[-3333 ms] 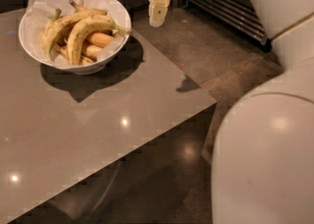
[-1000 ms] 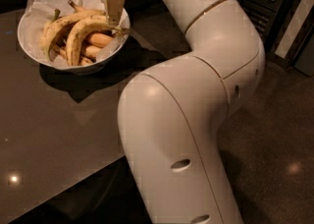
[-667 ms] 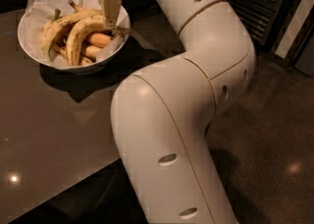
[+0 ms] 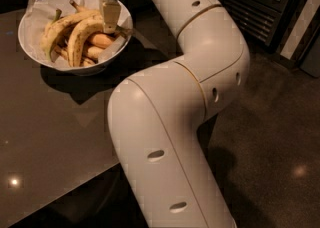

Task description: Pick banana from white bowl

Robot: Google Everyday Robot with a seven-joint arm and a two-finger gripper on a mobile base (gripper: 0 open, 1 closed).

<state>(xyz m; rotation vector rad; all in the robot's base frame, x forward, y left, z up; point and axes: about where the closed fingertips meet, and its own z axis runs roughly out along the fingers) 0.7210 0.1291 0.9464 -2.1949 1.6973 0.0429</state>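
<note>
My gripper (image 4: 110,27) is right on the banana (image 4: 80,34) in the white bowl (image 4: 87,68). Nothing's lifted yet, and I can't tell if it's gripping.

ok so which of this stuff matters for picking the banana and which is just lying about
For the job: banana, bowl, gripper low over the banana in the bowl.
Lying about: straighter banana, small bananas, paper, table.

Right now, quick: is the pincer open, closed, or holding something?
Pincer: cannot be told. It hangs over the white bowl, its tip by the large curved banana; contact unclear.
</note>
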